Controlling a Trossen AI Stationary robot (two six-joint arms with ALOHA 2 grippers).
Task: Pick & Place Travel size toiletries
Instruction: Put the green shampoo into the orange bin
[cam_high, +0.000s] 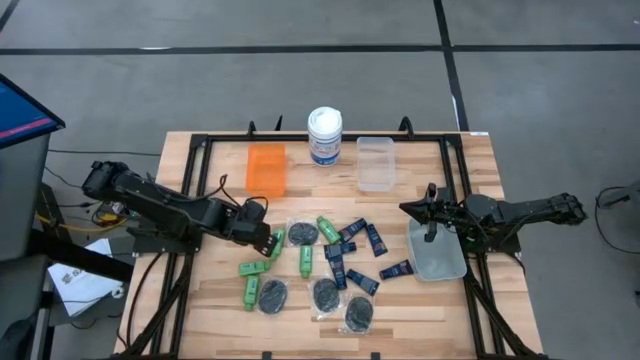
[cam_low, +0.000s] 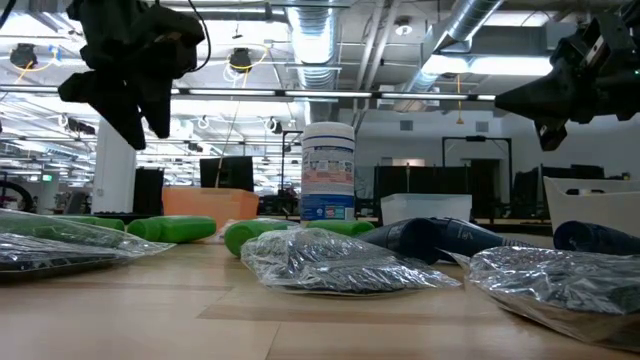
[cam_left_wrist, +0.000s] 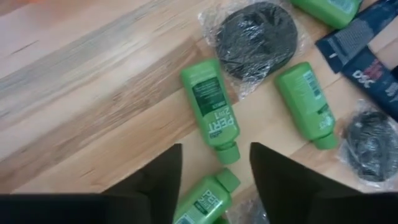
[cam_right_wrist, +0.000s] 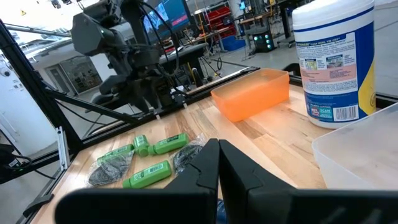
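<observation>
Main risk: green bottles (cam_left_wrist: 211, 104) packed tight near the table's left-front area, so jaws coming down on one could clip the neighbour lying cap-to-cap with it (cam_left_wrist: 205, 199) or snag the crinkly clear packet around a black disc (cam_left_wrist: 258, 34) right beside them. Round bottle on smooth wood, likely to roll or squirt out if pinched off-centre or across the cap. Slippery packets could drag along too. Left gripper (cam_left_wrist: 214, 171) hovering above the table over the left end of the toiletry cluster, pointed down, jaws parted and empty, straddling the gap between two green bottles. Navy tubes (cam_high: 372, 238) and more disc packets (cam_high: 325, 293) scattered toward the middle and front of the table. Right gripper (cam_right_wrist: 217, 165) parked over the clear bin (cam_high: 438, 255) near the right edge, jaws closed, nothing held. Orange bin (cam_high: 266, 168) empty at the back edge, beside the white canister (cam_high: 324, 135).
</observation>
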